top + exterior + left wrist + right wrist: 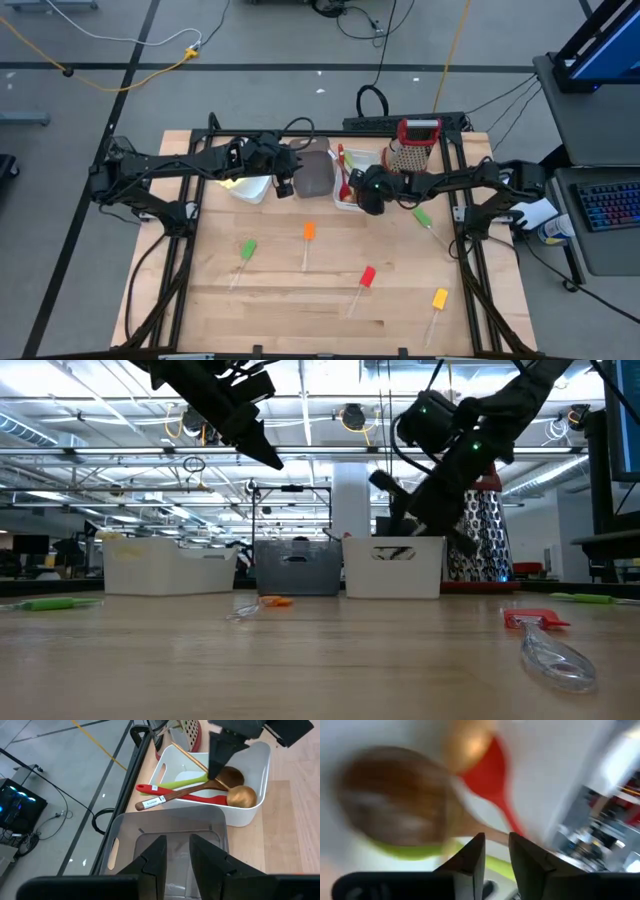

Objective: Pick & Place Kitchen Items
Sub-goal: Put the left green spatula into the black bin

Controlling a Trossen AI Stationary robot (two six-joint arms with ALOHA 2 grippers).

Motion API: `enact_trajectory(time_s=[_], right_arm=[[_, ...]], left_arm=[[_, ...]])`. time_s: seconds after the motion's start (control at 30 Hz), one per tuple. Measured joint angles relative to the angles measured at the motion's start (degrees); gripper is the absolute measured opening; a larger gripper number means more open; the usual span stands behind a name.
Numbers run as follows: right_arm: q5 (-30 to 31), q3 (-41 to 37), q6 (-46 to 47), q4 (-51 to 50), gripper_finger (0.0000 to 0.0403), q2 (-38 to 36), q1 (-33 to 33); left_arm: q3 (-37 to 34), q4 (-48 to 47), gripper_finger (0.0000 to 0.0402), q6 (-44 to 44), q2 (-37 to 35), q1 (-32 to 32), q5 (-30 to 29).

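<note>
Even, bright overhead light from ceiling strip lamps (60, 435) in the upper part of the low view. Shadows on the tabletop (300, 300) are soft and faint. The right wrist view is heavily blurred; the wooden spoon (395, 805) at its left is smeared. The low view's foreground is slightly soft.

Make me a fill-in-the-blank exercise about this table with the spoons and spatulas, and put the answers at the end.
1. The number of small spatulas lying loose on the table is ____.
2. The spoons lie in the ____ tub, under the right gripper.
3. The left gripper is over the ____ tub in the middle.
4. The spatula nearest the table's front right corner has a ____ head.

Answers: five; white; grey; yellow
</note>
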Motion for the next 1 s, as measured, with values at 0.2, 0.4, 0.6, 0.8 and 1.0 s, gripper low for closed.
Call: enact_trajectory(time_s=[0.2,0.4,0.6,0.8,1.0], right_arm=[[0.0,0.0,0.1,13.7,0.0099,0.0,-0.4],[2.4,0.0,5.2,20.6,0.0102,-0.6,0.9],[12.2,0.1,21.4,23.1,0.0102,-0.5,5.5],[19.7,0.1,35.6,22.7,0.0102,-0.5,11.2],[19.5,0.1,44.5,22.0,0.0103,-0.5,16.9]], left_arm=[[0.0,0.0,0.0088,0.0,0.0,0.0,0.0],[0.0,0.0,0.0088,0.0,0.0,0.0,0.0],[0.0,-0.4,0.0088,-1.5,0.0,0.0,0.0],[0.0,-1.2,0.0088,-2.7,0.0,0.0,0.0],[0.0,-2.5,0.0088,-3.0,0.0,0.0,0.0]])
